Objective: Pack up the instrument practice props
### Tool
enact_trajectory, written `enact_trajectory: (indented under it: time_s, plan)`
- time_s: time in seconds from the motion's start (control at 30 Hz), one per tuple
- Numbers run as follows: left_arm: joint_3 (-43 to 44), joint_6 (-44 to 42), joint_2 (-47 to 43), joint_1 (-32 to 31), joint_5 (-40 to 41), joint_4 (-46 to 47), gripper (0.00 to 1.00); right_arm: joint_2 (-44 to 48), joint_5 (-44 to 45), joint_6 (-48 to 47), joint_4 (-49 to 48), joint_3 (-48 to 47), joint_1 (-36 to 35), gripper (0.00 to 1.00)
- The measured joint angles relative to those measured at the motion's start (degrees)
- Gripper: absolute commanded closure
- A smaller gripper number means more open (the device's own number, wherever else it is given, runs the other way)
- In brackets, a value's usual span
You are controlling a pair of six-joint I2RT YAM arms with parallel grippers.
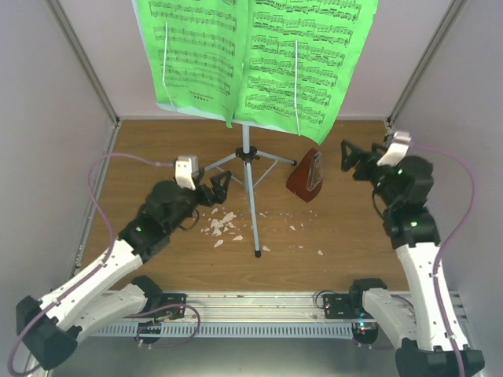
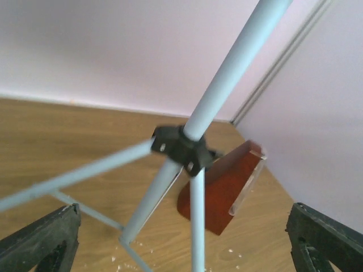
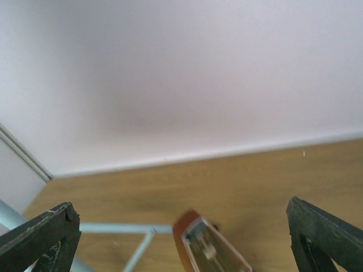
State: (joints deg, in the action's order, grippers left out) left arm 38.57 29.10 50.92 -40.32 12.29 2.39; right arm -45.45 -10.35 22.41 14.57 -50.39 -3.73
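brown wood-grain worktop fills the floor of the cell. small white irregular crumbs lie in a loose cluster left of the worktop's centre, flat on the wood. a few stray bits sit well apart to the right, one near the front edge. pale lilac back wall meets the worktop along a straight seam, with matching plain side walls left and right. thin grey metal corner posts run up both back corners. ribbed silver aluminium rail spans the near edge.
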Motion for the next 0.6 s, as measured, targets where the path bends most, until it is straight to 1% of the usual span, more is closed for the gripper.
enact_trajectory:
  time_s: [0.07,0.1,0.17,0.23,0.3,0.4,0.47,0.57,0.6]
  plan:
    - [4.94,-1.81,-1.03,4.79,-7.61,-5.57,0.10,-2.10,-1.64,0.72,2.99,-7.45,1.25,0.01]
    - [9.68,-3.15,0.11,6.75,-11.45,-9.44,0.12,-3.28,-2.29,1.09,4.09,-11.87,1.86,0.00]
    - [18.45,-5.35,3.02,8.00,-17.05,-13.81,0.13,-4.83,-3.32,1.53,4.94,-18.78,2.73,0.00]
    - [26.88,-7.65,5.18,7.82,-23.23,-16.90,0.15,-5.57,-4.52,1.88,5.01,-24.35,3.96,0.01]
    - [32.02,-9.05,5.70,7.72,-28.11,-18.62,0.17,-6.05,-6.34,2.51,4.59,-28.26,5.05,0.04]
    - [39.98,-10.47,7.74,6.67,-34.23,-21.18,0.16,-6.62,-11.89,4.79,1.25,-31.67,5.68,0.05]
    - [44.81,-11.96,9.88,3.93,-36.17,-21.62,0.16,-7.04,-16.87,6.88,-2.32,-32.09,5.86,0.07]
    - [51.06,-14.84,13.25,-0.09,-37.00,-24.06,0.16,-8.04,-24.92,10.78,-8.26,-32.09,6.47,0.10]
    - [51.19,-14.91,14.25,-0.76,-37.00,-24.13,0.16,-8.50,-27.54,12.31,-10.56,-32.09,6.67,0.12]
